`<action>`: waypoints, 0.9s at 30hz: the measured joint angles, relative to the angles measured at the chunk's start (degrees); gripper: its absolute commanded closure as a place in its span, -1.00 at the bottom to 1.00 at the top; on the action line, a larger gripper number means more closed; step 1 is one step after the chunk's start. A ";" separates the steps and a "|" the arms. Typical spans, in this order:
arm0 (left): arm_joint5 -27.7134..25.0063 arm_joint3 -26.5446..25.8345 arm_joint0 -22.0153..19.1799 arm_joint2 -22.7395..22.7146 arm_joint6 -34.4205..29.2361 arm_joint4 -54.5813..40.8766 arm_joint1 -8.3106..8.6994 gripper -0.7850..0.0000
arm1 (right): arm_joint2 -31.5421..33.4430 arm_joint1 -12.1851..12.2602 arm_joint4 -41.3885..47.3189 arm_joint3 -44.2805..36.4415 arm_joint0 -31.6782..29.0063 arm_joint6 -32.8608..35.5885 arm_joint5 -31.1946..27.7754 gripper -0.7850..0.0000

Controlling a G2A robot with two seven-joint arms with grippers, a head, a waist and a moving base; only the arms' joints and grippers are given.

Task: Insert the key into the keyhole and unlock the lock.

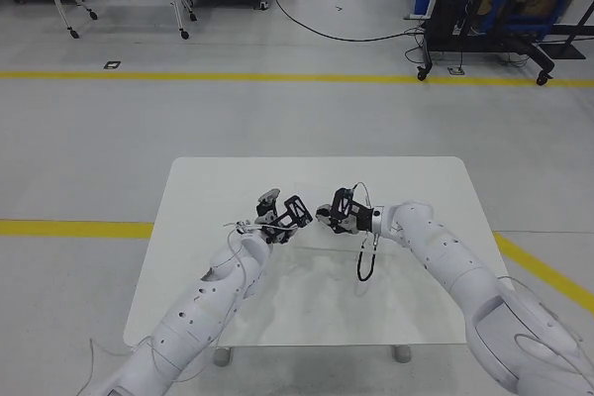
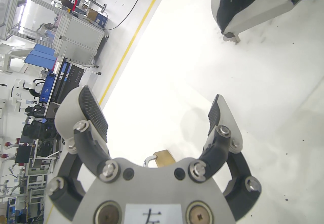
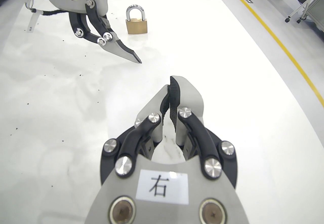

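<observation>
Lock (image 2: 164, 156): left wrist view, most of the body hidden behind the left end effector (image 2: 151, 95) housing; shackle part-covered.
Key (image 2: 232, 37): stub only, past the right end effector (image 2: 229, 32) tips; the rest is pinched between the pads, hidden.
Right end effector: cut by that picture's top edge.
Top view: lock and key too small to tell.

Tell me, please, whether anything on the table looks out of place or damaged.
Only small dark specks scattered over the white table, like dirt. The padlock stands upright, shackle closed, seemingly intact. The right gripper pinches what looks like the key.
</observation>
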 measured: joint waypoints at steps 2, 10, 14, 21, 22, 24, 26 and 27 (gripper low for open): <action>0.06 1.13 -0.50 0.68 -0.12 0.14 -0.43 -1.00 | -0.02 -0.05 -0.19 0.47 0.12 -0.48 0.11 1.00; 0.89 4.50 -1.80 1.71 -0.72 0.35 -1.70 -1.00 | 1.04 -0.23 2.25 3.37 0.28 -1.97 -0.92 1.00; 1.03 5.71 -2.25 1.79 -0.64 0.31 -2.16 -1.00 | 1.36 -0.26 3.10 4.42 0.40 -2.88 -2.43 1.00; 0.87 7.10 -2.66 1.78 -0.11 -1.00 -2.99 -1.00 | 1.61 -0.43 3.83 5.85 0.75 -2.57 -3.57 1.00; 0.83 7.28 -2.65 1.71 0.15 -1.71 -3.16 -1.00 | 1.65 -0.54 4.16 6.07 0.86 -2.02 -3.80 1.00; 1.09 7.48 -2.62 1.55 0.65 -2.76 -3.41 -1.00 | 1.66 -0.75 4.63 6.32 1.02 -1.06 -4.18 1.00; 1.86 7.56 -2.58 1.21 1.10 -3.91 -3.69 -1.00 | 1.57 -1.04 5.05 6.53 1.17 0.13 -4.50 1.00; 2.27 7.57 -2.57 1.06 1.19 -4.27 -3.79 -1.00 | 1.52 -1.17 5.20 6.60 1.21 0.58 -4.60 1.00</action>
